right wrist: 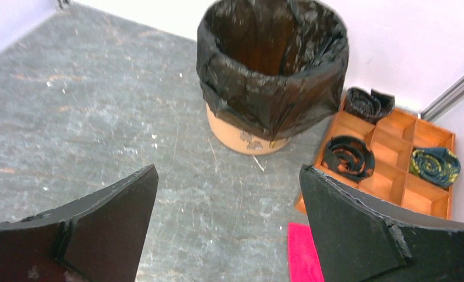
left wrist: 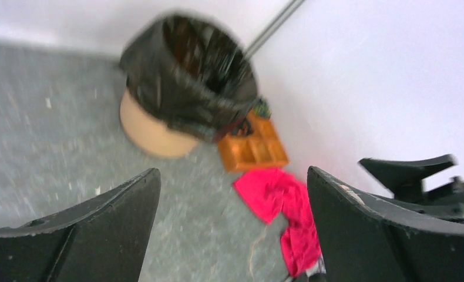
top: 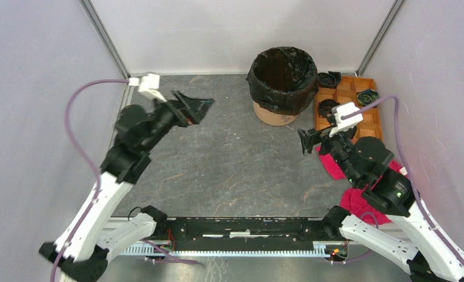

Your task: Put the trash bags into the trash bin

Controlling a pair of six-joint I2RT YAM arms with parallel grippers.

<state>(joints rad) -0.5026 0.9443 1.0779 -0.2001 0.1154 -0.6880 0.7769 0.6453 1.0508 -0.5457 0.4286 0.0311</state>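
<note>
One black bag [top: 279, 94] lines the orange bin [top: 272, 115], upper centre of the frame.
Left pincer [top: 194, 107] and right pincer [top: 305, 142] gape wide, empty. The film looks light, limp, slippery; pinch it at the cuff folded over the rim.

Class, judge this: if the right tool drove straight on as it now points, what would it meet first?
Probably the trash bin, lined with the trash bag, ahead of the right tool; if it angles down, the table first.
</note>
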